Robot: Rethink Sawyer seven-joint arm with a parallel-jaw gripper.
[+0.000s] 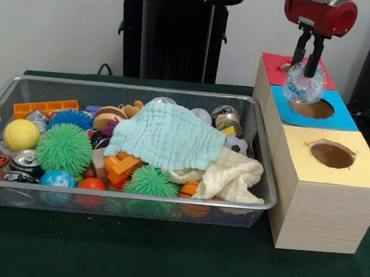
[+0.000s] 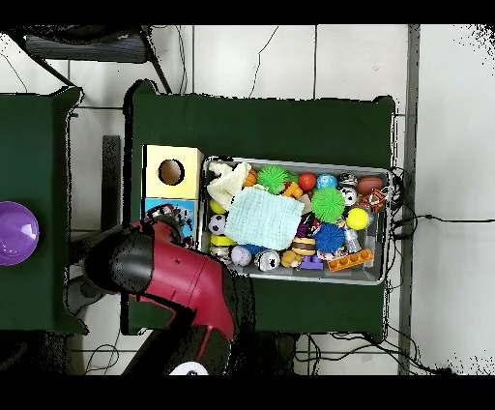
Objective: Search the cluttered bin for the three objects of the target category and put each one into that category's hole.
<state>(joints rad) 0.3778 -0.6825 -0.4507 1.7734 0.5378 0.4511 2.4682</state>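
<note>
The bin [image 1: 138, 89], a wide silver wire mesh tray, sits on the green table and is full of toys; it also shows in the overhead view [image 2: 382, 227]. My gripper [image 1: 306, 74] hangs at the right, just above the blue-topped box's hole [image 1: 312, 108], and is shut on a clear bluish ball [image 1: 303, 87]. In the overhead view the red arm [image 2: 174, 276] covers the gripper and the ball. Three wooden boxes stand in a row: red top [image 1: 279, 64], blue top [image 1: 341, 118], yellow top [image 1: 309, 160] with its own hole [image 1: 332, 154].
In the bin lie a pale green cloth [image 1: 166, 137], a cream cloth [image 1: 233, 178], spiky green balls [image 1: 64, 147], a blue spiky ball [image 1: 70, 117], a yellow ball [image 1: 20, 134], cans [image 1: 25, 161] and orange blocks [image 1: 45, 107]. A purple bowl [image 2: 14, 232] sits on a side table.
</note>
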